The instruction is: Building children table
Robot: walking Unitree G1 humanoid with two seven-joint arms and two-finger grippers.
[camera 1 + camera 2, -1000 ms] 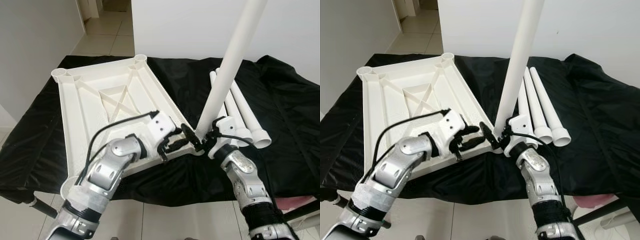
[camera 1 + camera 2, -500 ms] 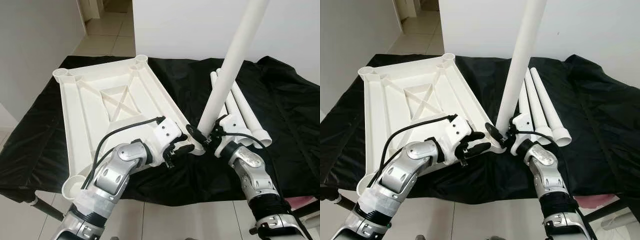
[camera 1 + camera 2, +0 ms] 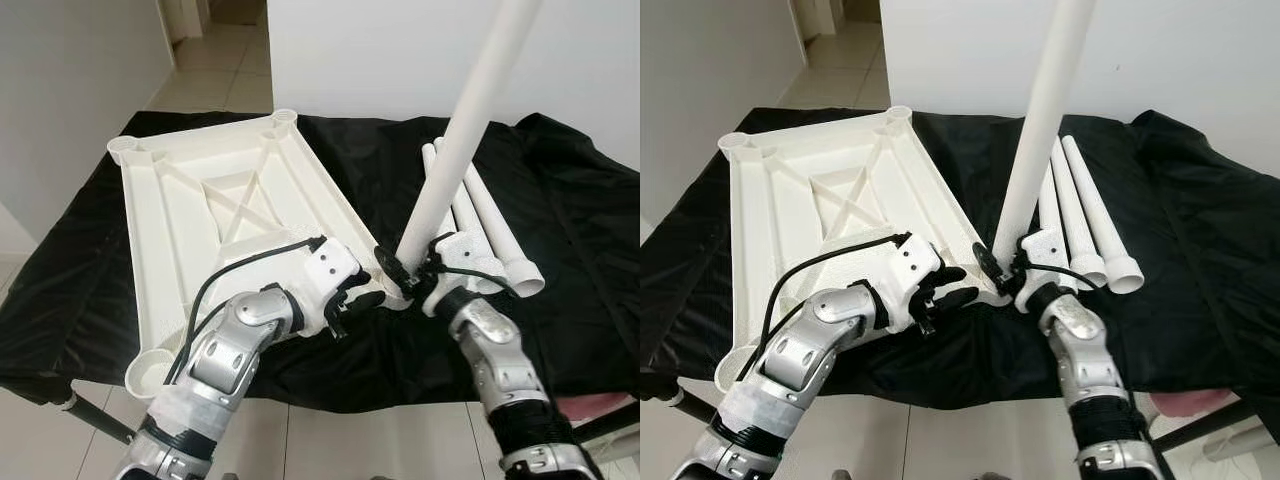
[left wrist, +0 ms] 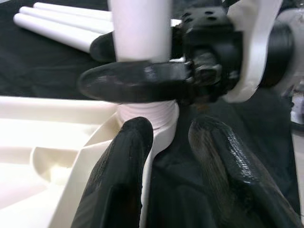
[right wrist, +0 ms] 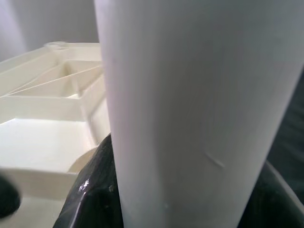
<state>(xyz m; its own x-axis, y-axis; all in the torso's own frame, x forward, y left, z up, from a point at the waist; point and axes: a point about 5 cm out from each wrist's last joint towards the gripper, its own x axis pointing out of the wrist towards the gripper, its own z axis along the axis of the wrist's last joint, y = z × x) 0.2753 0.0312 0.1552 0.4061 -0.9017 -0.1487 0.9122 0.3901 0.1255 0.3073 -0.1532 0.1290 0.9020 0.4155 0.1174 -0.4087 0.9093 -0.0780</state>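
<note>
The white tabletop (image 3: 190,220) lies upside down on a black cloth. At its near right corner socket (image 4: 147,116) a long white leg (image 3: 470,120) stands almost upright, leaning slightly right. My right gripper (image 3: 400,268) is shut on the leg's lower end, just above the socket; its black fingers (image 4: 137,80) wrap the leg. My left gripper (image 3: 362,292) sits at the same corner, open, with its fingers (image 4: 118,175) on either side of the tabletop's rim, just below the socket. The leg's foot inside the socket is hidden.
Three more white legs (image 3: 485,225) lie side by side on the black cloth (image 3: 570,200) right of the standing leg. Other round sockets mark the tabletop's far corners (image 3: 283,118). A white wall stands behind; tiled floor and a pink object (image 3: 1170,405) lie below.
My left gripper has shifted only slightly at the corner socket. The right gripper and the leg have barely moved.
</note>
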